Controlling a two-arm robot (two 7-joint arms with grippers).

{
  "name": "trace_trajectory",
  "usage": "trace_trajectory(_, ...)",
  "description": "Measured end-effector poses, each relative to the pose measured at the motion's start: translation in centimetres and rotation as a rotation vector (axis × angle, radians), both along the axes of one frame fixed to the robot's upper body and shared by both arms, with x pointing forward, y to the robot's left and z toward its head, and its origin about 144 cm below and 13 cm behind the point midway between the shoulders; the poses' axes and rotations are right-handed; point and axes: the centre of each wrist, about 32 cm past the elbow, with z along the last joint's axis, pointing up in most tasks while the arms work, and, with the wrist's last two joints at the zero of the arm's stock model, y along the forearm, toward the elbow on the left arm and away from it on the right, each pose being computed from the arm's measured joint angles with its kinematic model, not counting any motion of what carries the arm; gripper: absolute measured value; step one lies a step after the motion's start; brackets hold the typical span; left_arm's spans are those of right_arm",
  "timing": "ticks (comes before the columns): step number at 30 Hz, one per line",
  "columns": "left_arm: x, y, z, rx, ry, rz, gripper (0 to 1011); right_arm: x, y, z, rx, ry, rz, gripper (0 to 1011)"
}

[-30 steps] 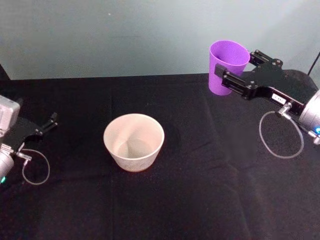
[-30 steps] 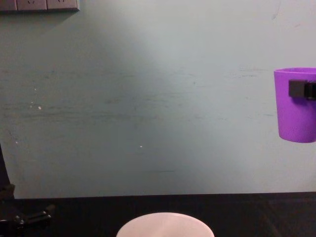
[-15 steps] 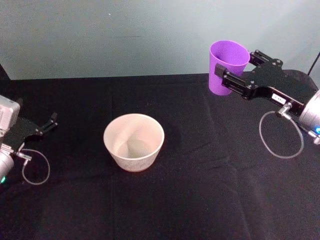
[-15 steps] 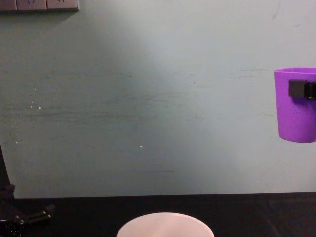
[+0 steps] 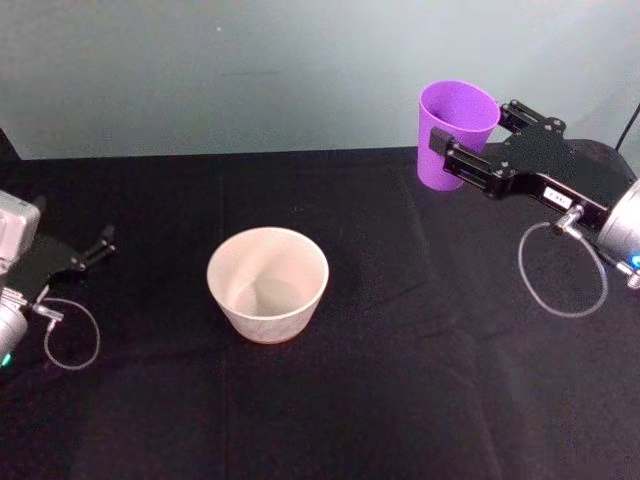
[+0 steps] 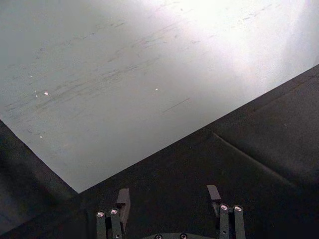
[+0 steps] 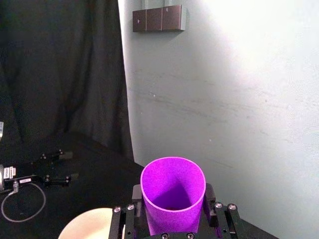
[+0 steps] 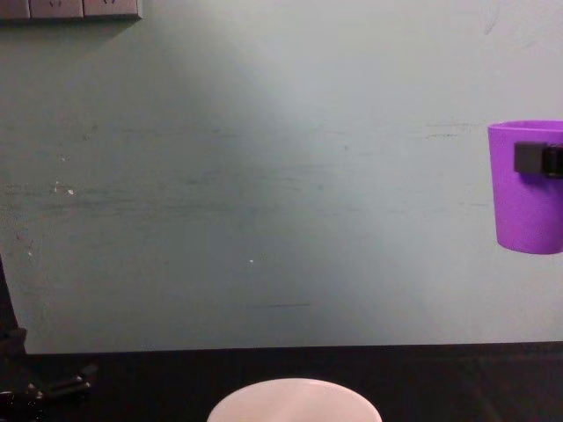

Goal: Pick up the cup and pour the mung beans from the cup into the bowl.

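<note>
— How many cups and bowls do you count?

— One of each: one purple cup point(image 5: 458, 118) and one white bowl point(image 5: 262, 322). The bowl stands on the black desk point(image 5: 400, 390), a little left of the middle.

— And the cup?

— It is off the desk, upright with its mouth up, at the far right and well apart from the bowl. In the chest view it hangs at the right edge, high above the desk line, and the bowl's rim sits at the bottom edge.

— What holds it?

— The right tool point(image 5: 472, 128). Its two fingers press against the cup's sides, one on each side, a little below the rim.

— What is inside the cup?

— I cannot tell. The right wrist view looks down into it, but the bottom is in shadow.

— And the other arm?

— The left tool point(image 5: 90, 250) lies low near the desk's left edge. Its two fingers are spread apart and grip nothing.

— Anything else to count?

— Two cable loops point(image 5: 521, 262), one beside each wrist. There are also three dark wall plates point(image 7: 160, 18) in a row on the pale wall point(image 5: 250, 70).
</note>
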Motion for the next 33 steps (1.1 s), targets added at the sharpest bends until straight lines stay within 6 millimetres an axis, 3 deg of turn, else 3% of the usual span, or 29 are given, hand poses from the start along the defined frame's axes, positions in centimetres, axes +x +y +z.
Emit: trace_trajectory(33,0.0,0.0,0.0,0.0,0.0,0.0,1000,0.49,0.35,-0.05,0.017,0.005,0.01,720)
